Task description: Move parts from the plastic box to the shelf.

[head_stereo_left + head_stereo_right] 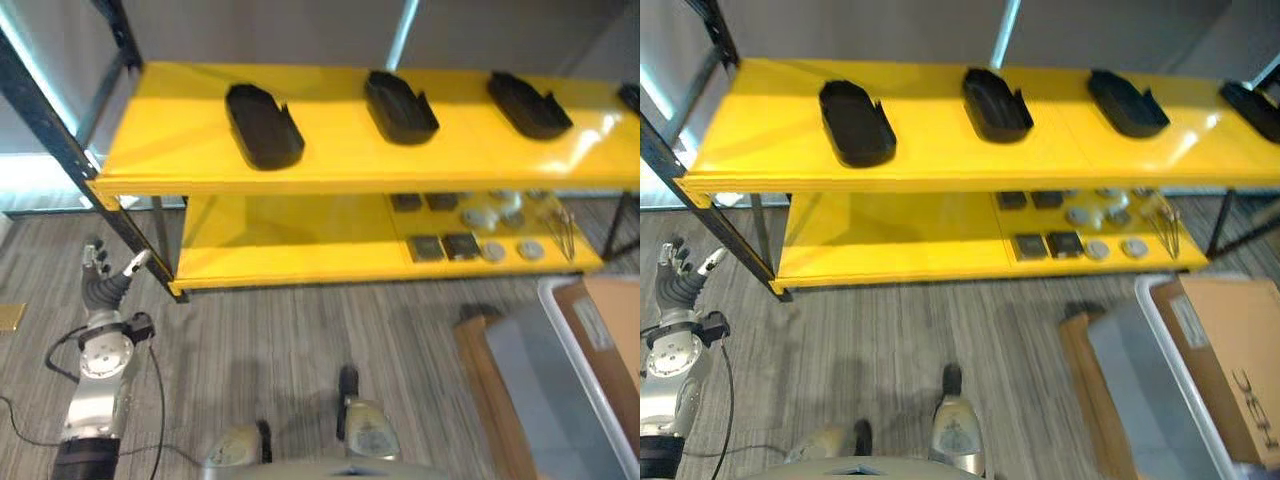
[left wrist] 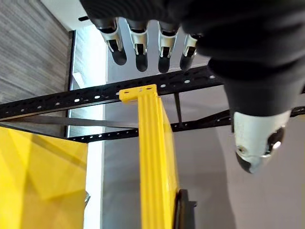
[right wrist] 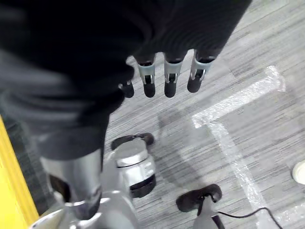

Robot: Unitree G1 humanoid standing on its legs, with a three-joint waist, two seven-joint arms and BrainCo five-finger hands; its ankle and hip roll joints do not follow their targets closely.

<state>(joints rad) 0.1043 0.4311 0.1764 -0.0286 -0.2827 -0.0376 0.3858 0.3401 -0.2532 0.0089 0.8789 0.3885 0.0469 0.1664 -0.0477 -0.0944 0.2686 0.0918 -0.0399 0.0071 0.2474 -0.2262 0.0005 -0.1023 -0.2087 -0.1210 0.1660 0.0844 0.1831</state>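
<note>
I read both hands as empty. The left hand (image 1: 100, 290) is held out nearly level beside the shelf's dark corner post (image 1: 60, 150), fingers (image 2: 138, 47) straight and relaxed, holding nothing; the yellow shelf (image 1: 340, 150) edge lies just past the fingertips. The right hand (image 3: 162, 76) points at the floor (image 3: 238, 119), fingers straight, nothing between them. The plastic box (image 1: 1160, 330) sits on the floor at the robot's right, well apart from both sets of fingers, with a cardboard carton (image 1: 1230, 350) in it. 4 black trays (image 1: 263, 125) stand open on the top level, presumably as receivers. Small parts (image 1: 445, 245) lie on the lower level. My judgement: no pick has started.
</note>
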